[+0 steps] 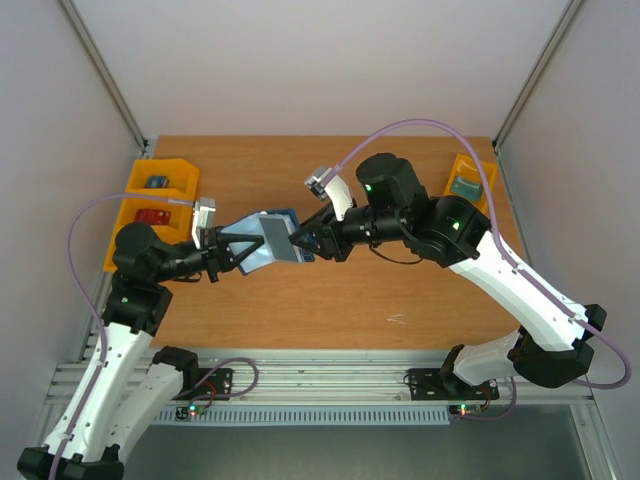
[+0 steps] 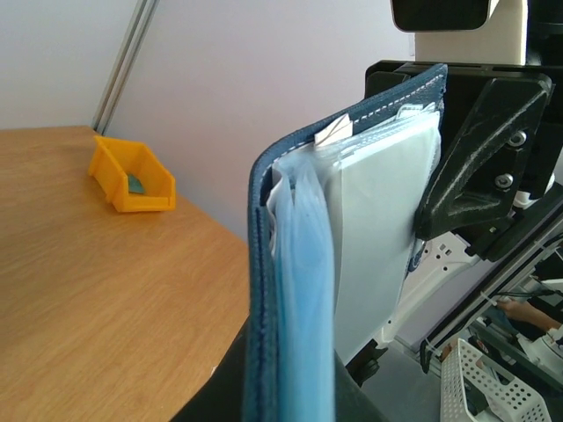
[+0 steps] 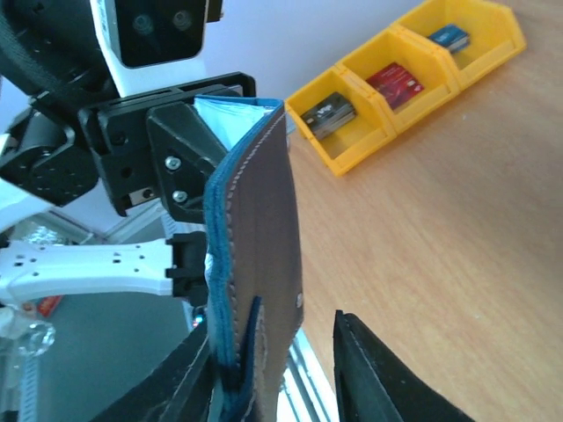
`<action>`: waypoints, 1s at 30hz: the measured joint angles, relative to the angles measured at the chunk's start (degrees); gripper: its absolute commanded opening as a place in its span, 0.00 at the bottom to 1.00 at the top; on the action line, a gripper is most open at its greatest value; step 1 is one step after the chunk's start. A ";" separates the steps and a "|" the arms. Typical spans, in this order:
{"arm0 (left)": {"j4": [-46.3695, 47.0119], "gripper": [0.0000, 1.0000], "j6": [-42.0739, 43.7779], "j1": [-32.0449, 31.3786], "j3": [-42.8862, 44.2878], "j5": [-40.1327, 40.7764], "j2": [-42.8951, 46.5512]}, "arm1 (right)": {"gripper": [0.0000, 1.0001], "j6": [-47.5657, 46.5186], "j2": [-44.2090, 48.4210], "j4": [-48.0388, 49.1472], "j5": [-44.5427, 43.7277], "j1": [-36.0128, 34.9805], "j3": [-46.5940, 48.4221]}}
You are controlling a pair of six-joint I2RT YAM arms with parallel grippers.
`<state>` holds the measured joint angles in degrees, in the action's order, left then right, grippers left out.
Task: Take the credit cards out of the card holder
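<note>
The navy card holder point(image 1: 270, 240) is held in the air over the table's middle, between both grippers. My left gripper point(image 1: 235, 250) is shut on its near end; in the left wrist view point(image 2: 290, 396) both fingers press on the blue edge point(image 2: 259, 290). A pale grey card point(image 2: 378, 220) sits in a clear pocket, with a small pale corner point(image 2: 334, 132) poking out above it. My right gripper point(image 1: 300, 240) straddles the other end. In the right wrist view point(image 3: 281, 378) one finger touches the holder point(image 3: 259, 246) and the other finger point(image 3: 369, 378) stands apart from it.
Three joined yellow bins point(image 1: 160, 185) with cards stand at the table's back left and also show in the right wrist view point(image 3: 413, 79). Another yellow bin point(image 1: 470, 180) stands at the back right and shows in the left wrist view point(image 2: 132, 176). Bare wooden table point(image 1: 380, 300) lies below the grippers.
</note>
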<state>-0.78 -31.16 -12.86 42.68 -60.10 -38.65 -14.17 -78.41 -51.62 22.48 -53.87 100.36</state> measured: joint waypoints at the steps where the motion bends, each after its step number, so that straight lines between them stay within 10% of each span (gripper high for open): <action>1: -0.26 0.00 0.11 0.00 0.09 0.20 0.00 | 0.37 -0.02 0.00 0.00 -0.55 0.00 0.00; 22: -2.91 0.00 2.51 0.02 0.83 2.36 0.02 | 0.62 1.81 -5.11 5.75 2.14 -0.02 0.63; 30: -3.45 0.00 3.17 0.02 0.83 3.37 0.07 | 0.55 1.07 -0.07 4.85 0.61 1.60 -0.33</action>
<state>-4.23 -27.99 -12.84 43.51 -56.73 -38.59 -13.10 -78.48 -46.76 23.09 -52.27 100.03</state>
